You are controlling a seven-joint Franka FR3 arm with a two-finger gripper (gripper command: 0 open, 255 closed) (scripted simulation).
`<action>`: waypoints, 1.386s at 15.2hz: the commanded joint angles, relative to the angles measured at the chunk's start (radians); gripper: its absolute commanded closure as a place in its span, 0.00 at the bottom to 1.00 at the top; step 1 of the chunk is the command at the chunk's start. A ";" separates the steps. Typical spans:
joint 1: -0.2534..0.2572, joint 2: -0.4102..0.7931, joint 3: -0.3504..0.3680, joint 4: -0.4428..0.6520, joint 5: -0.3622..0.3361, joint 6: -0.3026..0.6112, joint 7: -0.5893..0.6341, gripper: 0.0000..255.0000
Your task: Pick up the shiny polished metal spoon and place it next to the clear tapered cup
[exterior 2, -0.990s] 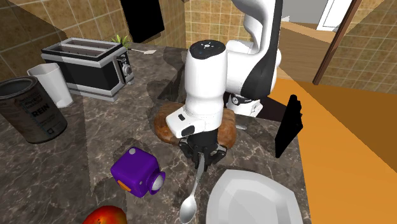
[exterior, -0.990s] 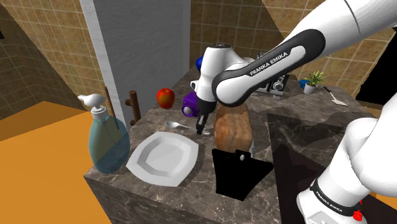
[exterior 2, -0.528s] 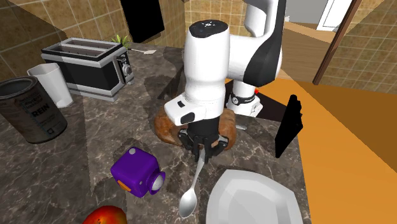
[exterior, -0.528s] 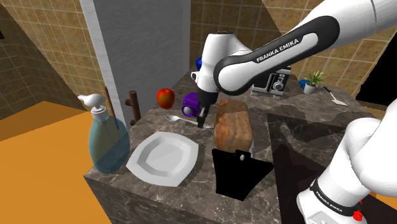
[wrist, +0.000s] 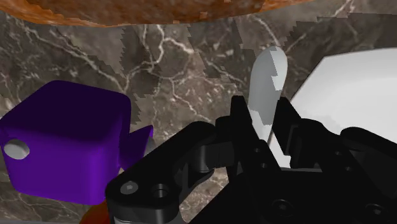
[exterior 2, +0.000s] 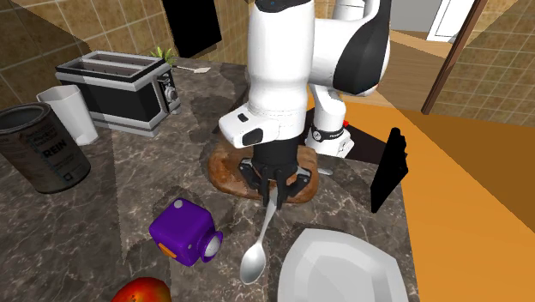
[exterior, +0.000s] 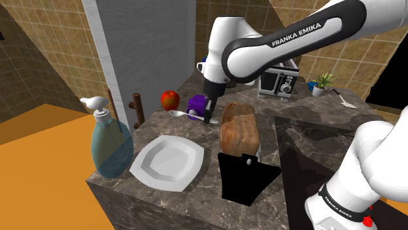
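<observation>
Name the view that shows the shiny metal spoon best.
The second exterior view: the shiny metal spoon shows at full length, bowl lowest, clasped by the black gripper. The shoulder view shows it small; the wrist view foreshortens it between the fingers.

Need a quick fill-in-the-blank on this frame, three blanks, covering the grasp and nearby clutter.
1. The gripper is ____ on the handle of the spoon.
2. The cube on the counter beside the spoon is ____ in colour.
3. The apple beyond the cube in the shoulder view is ____.

Missing words: shut; purple; red.
</observation>
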 commanded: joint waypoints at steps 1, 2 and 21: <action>-0.001 -0.007 -0.001 0.024 0.000 -0.031 0.000 1.00; -0.001 -0.012 -0.001 0.033 0.000 -0.045 0.000 1.00; -0.003 -0.061 -0.007 0.241 -0.003 -0.303 0.006 1.00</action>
